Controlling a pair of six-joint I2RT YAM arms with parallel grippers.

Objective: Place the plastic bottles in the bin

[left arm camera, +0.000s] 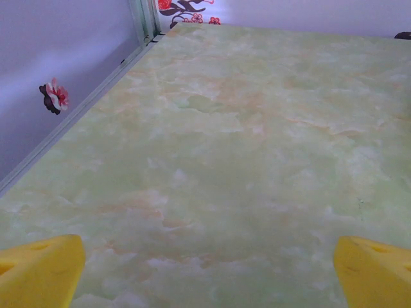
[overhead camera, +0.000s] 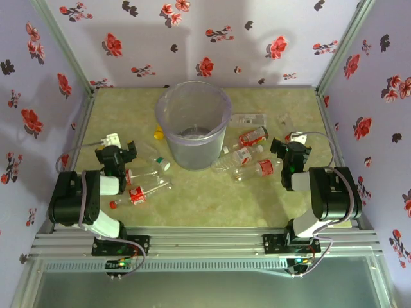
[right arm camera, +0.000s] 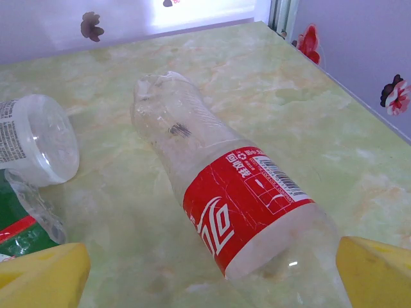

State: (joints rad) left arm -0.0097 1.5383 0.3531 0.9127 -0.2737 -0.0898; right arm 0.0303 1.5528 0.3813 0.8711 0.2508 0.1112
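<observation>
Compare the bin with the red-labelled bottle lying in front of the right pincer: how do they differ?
The bin stands upright, open at the top; the red-labelled bottle lies on its side. The bin is far wider than the bottle. The bin is plain greyish-lavender; the bottle is clear with a red label. Both are see-through plastic on the table.

Red-labelled clear bottles (overhead camera: 255, 168), greyish-lavender bin (overhead camera: 192, 125), green-marbled table (overhead camera: 212, 199), yellow pincer pads (right arm camera: 42, 277).

We find the bin (overhead camera: 192, 154) standing on the table (overhead camera: 212, 205), centre and far; one bottle cluster (overhead camera: 136, 196) lies to its near left, another bottle cluster (overhead camera: 257, 168) to its right, one lone bottle (overhead camera: 247, 119) farther back
</observation>
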